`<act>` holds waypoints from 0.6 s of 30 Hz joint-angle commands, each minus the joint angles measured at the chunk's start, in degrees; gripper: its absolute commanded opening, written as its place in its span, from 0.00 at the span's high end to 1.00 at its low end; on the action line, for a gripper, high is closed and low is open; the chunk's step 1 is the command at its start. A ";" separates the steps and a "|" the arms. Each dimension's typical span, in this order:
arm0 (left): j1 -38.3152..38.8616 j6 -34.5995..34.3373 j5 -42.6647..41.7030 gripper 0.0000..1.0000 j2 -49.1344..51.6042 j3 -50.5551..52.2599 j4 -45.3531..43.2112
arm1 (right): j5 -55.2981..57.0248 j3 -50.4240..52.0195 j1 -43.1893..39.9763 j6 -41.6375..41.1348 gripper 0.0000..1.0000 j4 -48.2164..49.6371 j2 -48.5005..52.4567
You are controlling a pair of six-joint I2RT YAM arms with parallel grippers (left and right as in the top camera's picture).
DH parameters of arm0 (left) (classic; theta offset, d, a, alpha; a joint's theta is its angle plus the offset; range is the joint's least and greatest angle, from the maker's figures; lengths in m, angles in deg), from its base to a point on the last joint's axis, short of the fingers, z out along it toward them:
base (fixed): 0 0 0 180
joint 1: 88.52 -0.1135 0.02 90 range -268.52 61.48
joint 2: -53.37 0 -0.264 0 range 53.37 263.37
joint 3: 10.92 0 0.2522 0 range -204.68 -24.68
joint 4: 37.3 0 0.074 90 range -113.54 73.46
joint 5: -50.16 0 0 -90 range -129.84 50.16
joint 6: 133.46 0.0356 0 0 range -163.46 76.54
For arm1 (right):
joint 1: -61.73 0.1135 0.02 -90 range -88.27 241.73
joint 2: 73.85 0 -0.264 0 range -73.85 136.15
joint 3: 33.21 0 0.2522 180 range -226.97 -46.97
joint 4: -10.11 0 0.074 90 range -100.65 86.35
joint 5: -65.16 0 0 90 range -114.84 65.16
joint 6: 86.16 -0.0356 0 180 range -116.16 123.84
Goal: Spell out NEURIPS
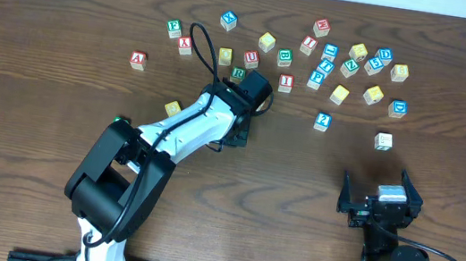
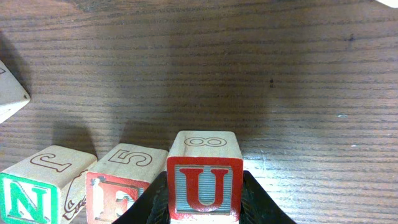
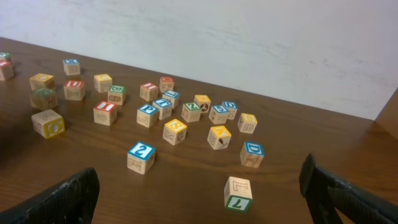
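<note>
**Operator:** How far along was I with NEURIPS?

**Observer:** You had about three letters of seven. In the left wrist view, the small wooden cube with the green N [image 2: 28,202] and the wooden cube with the red E [image 2: 118,199] stood side by side on the dark wooden table [image 2: 280,74]. The wooden cube with the red U [image 2: 204,186] sat just right of the E. Your left end effector [image 2: 205,206] was clamped on its two sides. I couldn't tell whether the U was resting on the table.

**Operator:** What was left?

**Observer:** R, I, P and S, by my reckoning. Overhead, the wooden cube with the red I [image 1: 286,83] lay just right of your left arm, at the edge of the scattered loose cubes [image 1: 358,51]. Your right end effector [image 1: 376,193] hung with its fingers wide apart, holding nothing, well apart from them.

**Operator:** Which view told you what?

**Observer:** Only the left wrist view showed the row and the grip, because your arm covered them overhead. The overhead and right wrist views showed the loose cubes, which the left wrist view missed.
</note>
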 commanded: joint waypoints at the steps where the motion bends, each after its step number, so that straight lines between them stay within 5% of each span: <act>1: -0.22 -0.59 -1.86 0.78 -0.52 1.60 1.01 | -0.04 0.09 -0.52 0.39 0.01 -0.22 -0.28; 18: -0.20 -0.61 -3.39 0.78 -0.52 1.77 2.10 | -0.04 0.09 -0.52 0.39 0.01 -0.24 -0.28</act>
